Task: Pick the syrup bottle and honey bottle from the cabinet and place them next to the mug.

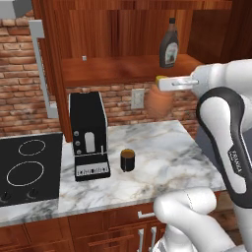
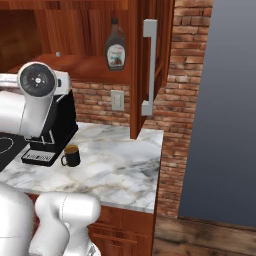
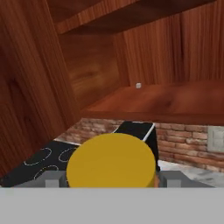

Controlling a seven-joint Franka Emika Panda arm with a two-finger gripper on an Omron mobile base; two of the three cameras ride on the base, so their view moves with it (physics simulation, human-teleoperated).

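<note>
**A:** Below the cabinet (image 1: 123, 69) shelf, out over the right part of the counter (image 1: 162, 162), you have the honey bottle (image 1: 158, 101) at the gripper (image 1: 165, 84). From the left base camera its yellow cap meets the hand's white end and the orange body hangs under it, blurred, in front of the brick wall.

**B:** Does the gripper have it?

**A:** You can read it as held. On the hand camera the yellow cap (image 3: 111, 161) sits squarely between the two finger tips (image 3: 51, 180), one grey pad showing on each side, jaws about half spread and closed against the bottle.

**B:** What can't you make out?

**A:** The bottle's body is hidden under its own cap in the hand camera, and the grey band cuts off the fingers' lower part. From the right base camera your arm's big joint covers the hand and the bottle.

**B:** Which way does it point?

**A:** Cap up, long axis close to upright, perhaps slightly tilted; the blur leaves that unsure.

**B:** And the rest?

**A:** The syrup bottle (image 1: 169, 49) stands upright on the shelf's right part, above and just behind the hand. The mug (image 1: 127, 160) stands on the counter, lower left of the honey bottle, just right of the coffee machine (image 1: 88, 135).
</note>
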